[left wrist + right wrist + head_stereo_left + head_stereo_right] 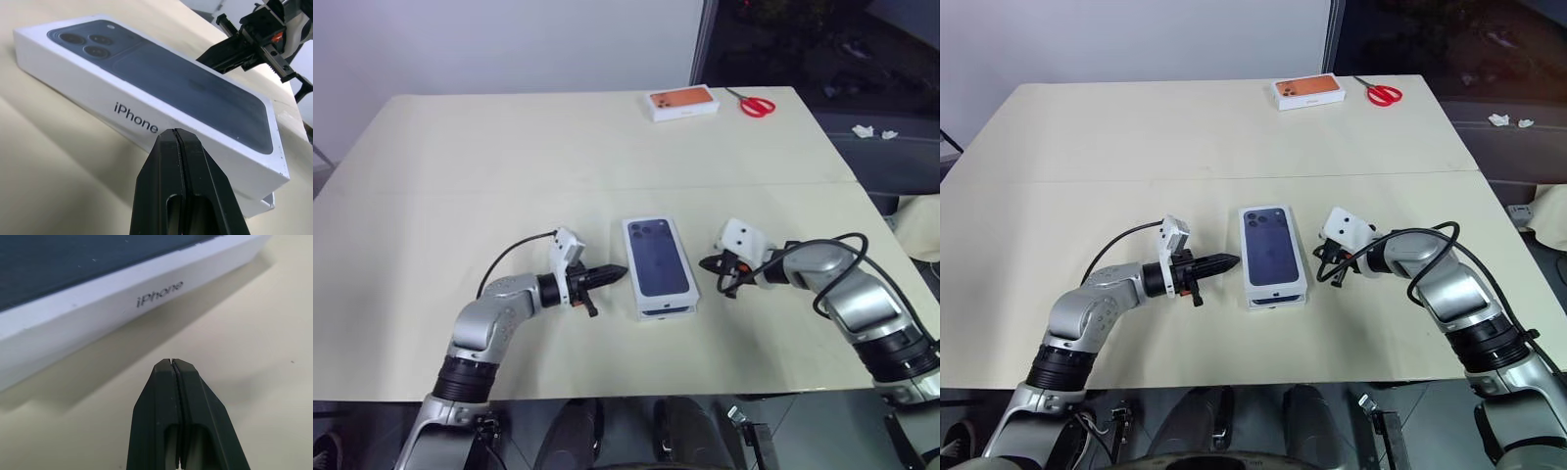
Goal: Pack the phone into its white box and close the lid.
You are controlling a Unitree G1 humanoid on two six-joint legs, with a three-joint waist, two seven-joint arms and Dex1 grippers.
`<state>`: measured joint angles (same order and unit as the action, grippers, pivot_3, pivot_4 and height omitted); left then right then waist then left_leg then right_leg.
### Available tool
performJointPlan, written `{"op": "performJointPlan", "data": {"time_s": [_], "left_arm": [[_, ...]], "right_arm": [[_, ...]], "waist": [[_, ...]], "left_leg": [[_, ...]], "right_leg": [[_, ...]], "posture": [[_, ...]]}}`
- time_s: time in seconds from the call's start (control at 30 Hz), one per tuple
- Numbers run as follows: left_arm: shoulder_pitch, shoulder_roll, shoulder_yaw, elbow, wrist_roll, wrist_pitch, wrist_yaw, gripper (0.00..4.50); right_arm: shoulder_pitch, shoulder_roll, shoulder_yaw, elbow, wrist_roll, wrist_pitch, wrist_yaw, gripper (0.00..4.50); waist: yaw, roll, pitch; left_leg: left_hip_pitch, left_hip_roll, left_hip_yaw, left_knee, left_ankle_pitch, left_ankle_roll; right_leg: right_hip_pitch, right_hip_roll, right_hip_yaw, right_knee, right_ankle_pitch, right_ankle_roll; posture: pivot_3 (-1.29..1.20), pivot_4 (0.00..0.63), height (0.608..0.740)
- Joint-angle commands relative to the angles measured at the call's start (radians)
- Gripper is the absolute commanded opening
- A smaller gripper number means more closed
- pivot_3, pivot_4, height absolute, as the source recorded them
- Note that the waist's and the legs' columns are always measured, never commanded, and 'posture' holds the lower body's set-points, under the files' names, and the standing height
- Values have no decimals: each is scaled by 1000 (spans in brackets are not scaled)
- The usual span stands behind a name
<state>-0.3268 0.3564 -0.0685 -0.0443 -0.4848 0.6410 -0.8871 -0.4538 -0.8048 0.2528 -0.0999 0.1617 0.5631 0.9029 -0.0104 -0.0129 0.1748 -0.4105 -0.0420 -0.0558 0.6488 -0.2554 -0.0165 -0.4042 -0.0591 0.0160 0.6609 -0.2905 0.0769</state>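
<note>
In the lower middle of the frame, nearest the camera, the lid (658,257) sits printed face up on the white box (264,199), of which only a thin sliver pokes out under the lid's near end in the left wrist view; the lid's near end is still raised over an open gap, so the closing step is not done yet. Of the phone itself only a dark blue strip can be seen, in the gap under the lid's near end. The left gripper (610,273) sits just left of the box in the lower left of the frame, its two black fingers pressed together with nothing between them, pointing roughly level at the lid's long side and stopping short of it. The right gripper (713,263) mirrors it at the lower right, also pinched fully together and empty, angled down toward the table (460,196) and apart from the box's other long side. Shut fingers make a narrow, stiff tip, which suits nudging or pressing a lid down rather than grasping, and flanking the box from both sides would let either arm steady it while the other pushes; with both tips off the cardboard, the arms seem to be lining up for a last press on the slightly raised near end. Far off, at the upper middle of the frame, a box with an orange phone picture (683,104) lies near the table's back edge, and red scissors (756,105) lie just to its right, both well apart from the work.
</note>
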Motion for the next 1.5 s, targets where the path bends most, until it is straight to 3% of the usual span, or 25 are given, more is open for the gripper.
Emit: {"op": "performJointPlan", "data": {"time_s": [0.03, 0.53, 1.07, 1.5], "left_arm": [[-3, 5, -5, -42, -14, -7, -6, 0], [19, -34, -44, -72, -34, 50, -1, 0], [55, -18, -71, -139, -39, 84, 1, 0], [97, 25, -59, -179, -63, 104, -13, 0]], "right_arm": [[2, 0, -29, -45, 3, -4, 13, 36], [56, -4, -39, -149, 34, 48, 55, 36], [120, -73, -20, -263, 36, 50, 134, 36], [132, -68, -13, -303, 27, 46, 138, 36]], "waist": [[0, 0, 0], [1, 0, 0], [2, 0, 0], [0, 0, 0]], "left_leg": [[0, 0, 0, 0, 0, 0], [0, 0, 0, 0, 0, 0], [0, 0, 0, 1, 0, 0], [0, 0, 0, 1, 0, 0]], "right_leg": [[0, 0, 0, 0, 0, 0], [0, 0, 0, 0, 0, 0], [1, 0, 0, 0, 0, 0], [1, 0, 0, 0, 0, 0]], "posture": [[0, 150, 740], [0, 150, 740], [0, 150, 740], [0, 150, 740]]}}
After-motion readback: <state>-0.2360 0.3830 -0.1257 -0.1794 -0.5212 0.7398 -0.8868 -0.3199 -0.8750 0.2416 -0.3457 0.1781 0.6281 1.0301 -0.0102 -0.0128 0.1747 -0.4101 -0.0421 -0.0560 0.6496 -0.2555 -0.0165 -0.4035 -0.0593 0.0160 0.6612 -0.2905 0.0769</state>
